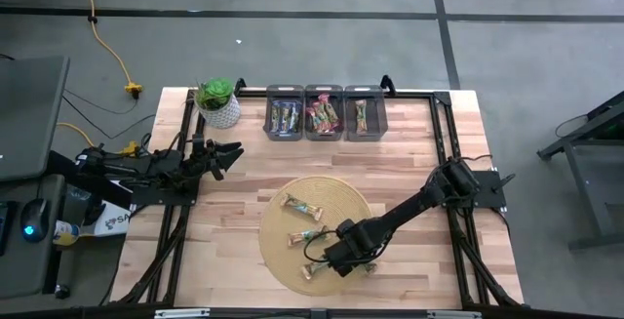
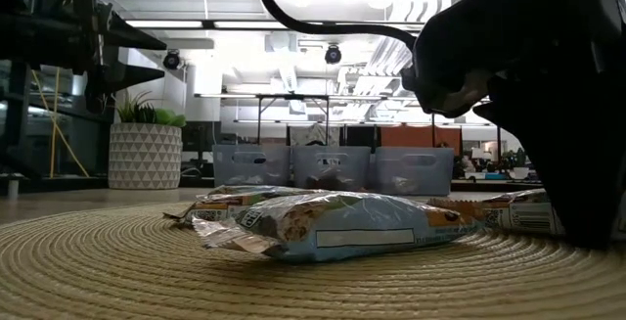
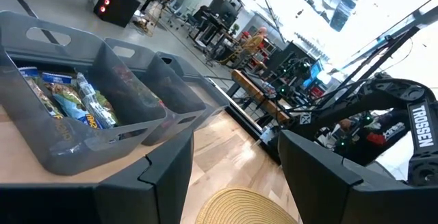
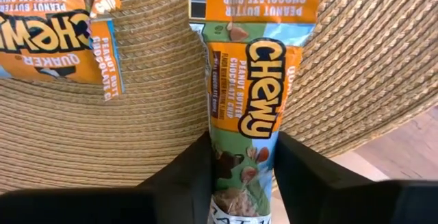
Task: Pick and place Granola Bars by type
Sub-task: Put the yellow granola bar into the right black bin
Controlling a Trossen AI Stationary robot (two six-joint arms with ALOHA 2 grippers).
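Down at the near edge of the round woven straw mat, the right gripper is lowered over a granola bar whose wrapper reads "Chewy, peanut butter chocolate chip". In the right wrist view its two dark fingers stand one on each long side of that bar, touching or just beside the wrapper, and whether they already pinch it cannot be told. The bar lies flat, with one end over the mat's rim toward the bare wood of the table. A second bar of the same kind lies beside it on the mat, apart from it. From above, four bars show on the mat: one near its far-left part, one in the middle, one near the right gripper and one mostly under it. The low view shows a light blue wrapper flat on the weave. Along the far edge of the table stand three grey bins in a row: the left bin holds dark blue bars, the middle bin pink and red ones, the right bin a green and tan one. The left gripper hangs over the left side of the table near a potted plant, its jaws apart and holding nothing.
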